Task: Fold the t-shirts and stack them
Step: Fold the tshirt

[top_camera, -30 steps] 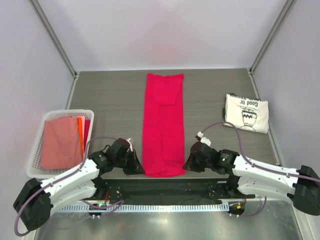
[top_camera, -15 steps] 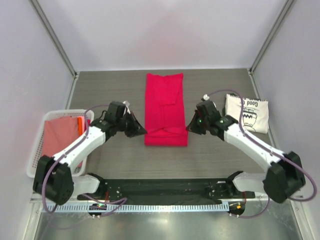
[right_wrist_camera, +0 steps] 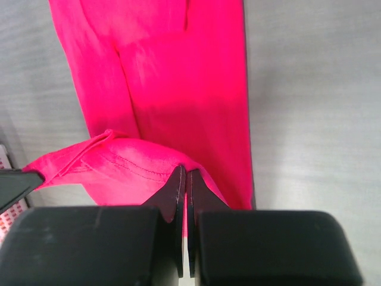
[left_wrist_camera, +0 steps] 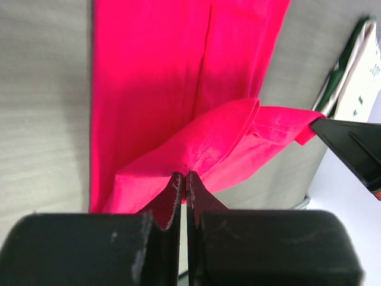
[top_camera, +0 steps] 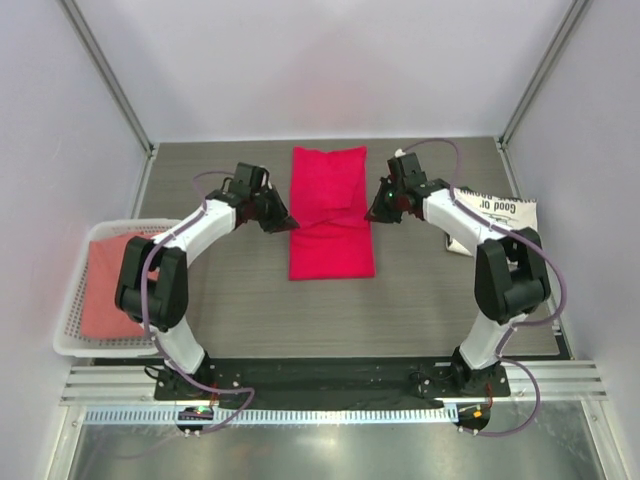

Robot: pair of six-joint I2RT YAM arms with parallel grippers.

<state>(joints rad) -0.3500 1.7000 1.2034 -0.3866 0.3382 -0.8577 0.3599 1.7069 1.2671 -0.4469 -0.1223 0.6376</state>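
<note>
Top view: pink t-shirt [top_camera: 330, 250] lay as a long strip mid-table [top_camera: 250, 310], running toward the far edge. Left hand [top_camera: 280, 222] and right hand [top_camera: 377, 213] sat at its two long sides, each pinching a corner of the end raised over the strip. Cream t-shirt [top_camera: 510, 212] lay folded at the right edge, partly behind the right arm. Basket [top_camera: 62, 335] at the left edge held a salmon cloth [top_camera: 110, 290].

Left wrist view: fingers pressed together on a pinch of pink cloth. The lifted end stretched across to the other hand's tip, with the flat strip below it.

Right wrist view: same on this side, fingers pressed together on the stitched hem, which sagged over the flat part.

Judged step: end-over-end fold of the pink t-shirt, about midway. The next move likely called for both hands to travel level toward the far edge, lay the hem square on the strip and let go together. Stacking with the cream t-shirt was not yet done.
</note>
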